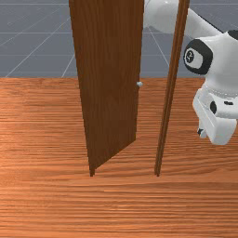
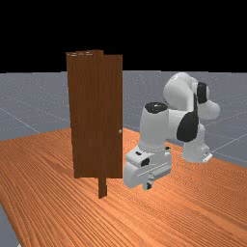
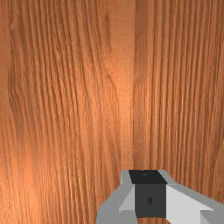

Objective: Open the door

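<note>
One door (image 1: pixel 109 88), wooden, found already ajar, its free edge swung back from the frame post (image 1: pixel 169 93); round knob (image 1: pixel 139 84) at that edge. My jaws point down to the front view's right of the door, past the post and well apart from it, seemingly lower than the knob. Whether they are parted cannot be told; no hold on the door. Wider opening would call for a push toward the front view's left.
</note>
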Robot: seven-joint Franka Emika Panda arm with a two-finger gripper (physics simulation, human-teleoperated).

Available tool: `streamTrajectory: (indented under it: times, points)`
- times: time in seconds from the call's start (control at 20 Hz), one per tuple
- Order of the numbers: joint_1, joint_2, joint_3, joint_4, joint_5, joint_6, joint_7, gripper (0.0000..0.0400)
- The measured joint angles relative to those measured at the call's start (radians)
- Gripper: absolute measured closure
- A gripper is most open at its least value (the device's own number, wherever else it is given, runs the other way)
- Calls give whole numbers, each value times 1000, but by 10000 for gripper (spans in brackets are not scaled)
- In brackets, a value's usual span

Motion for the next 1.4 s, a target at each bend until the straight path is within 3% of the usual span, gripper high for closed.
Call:
streamTrajectory:
  times: [0.2,0.7,1.0,1.4]
  points:
    - [-178,-153,1,-267,1,137,-241,400]
    - [-304,-289,91,-505,21,254,-677,400]
    - [-357,-336,111,-583,42,280,-835,400]
    - [-487,-364,94,-619,69,293,-1040,400]
